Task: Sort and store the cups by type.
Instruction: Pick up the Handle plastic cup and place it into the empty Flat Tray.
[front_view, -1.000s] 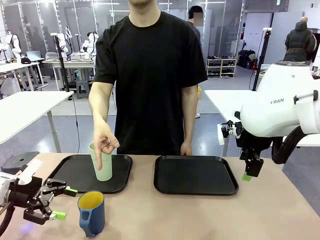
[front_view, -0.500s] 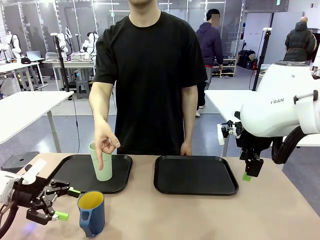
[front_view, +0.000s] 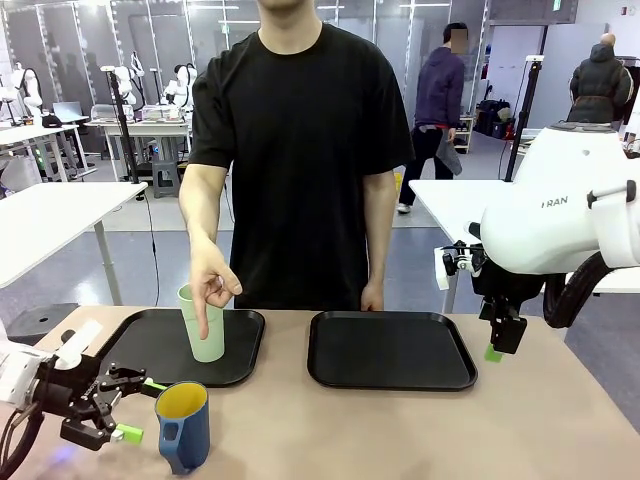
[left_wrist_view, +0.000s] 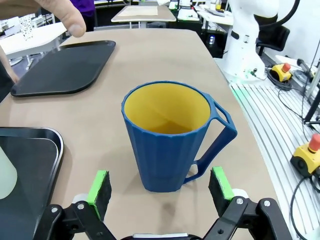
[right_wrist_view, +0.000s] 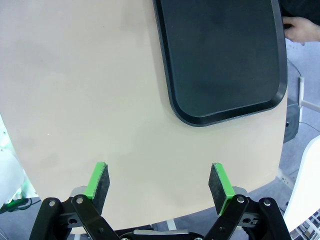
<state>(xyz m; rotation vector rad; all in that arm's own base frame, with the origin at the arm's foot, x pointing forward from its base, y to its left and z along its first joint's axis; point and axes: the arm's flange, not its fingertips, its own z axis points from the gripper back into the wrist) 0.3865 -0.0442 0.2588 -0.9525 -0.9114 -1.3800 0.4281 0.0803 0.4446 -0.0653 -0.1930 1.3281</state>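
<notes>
A dark blue handled mug (front_view: 183, 426) with a yellow inside stands upright on the table near the front left. In the left wrist view the mug (left_wrist_view: 170, 137) sits just ahead of my open left gripper (left_wrist_view: 160, 186), apart from the fingers. My left gripper (front_view: 135, 410) is right beside the mug's left. A pale green tumbler (front_view: 203, 324) stands on the left black tray (front_view: 150, 355), with the person's hand (front_view: 211, 283) pointing down in front of it. My right gripper (front_view: 495, 345) hangs open above the table's right side, over bare tabletop (right_wrist_view: 100, 90).
A second black tray (front_view: 390, 350) lies at centre right, bare; its corner shows in the right wrist view (right_wrist_view: 220, 60). The person stands at the far edge, the other hand (front_view: 372, 297) resting by that tray. Open tabletop lies in front of both trays.
My left gripper has slid to the right, closer to the blue mug. The right arm, the tumbler and the person's hand have stayed put.
</notes>
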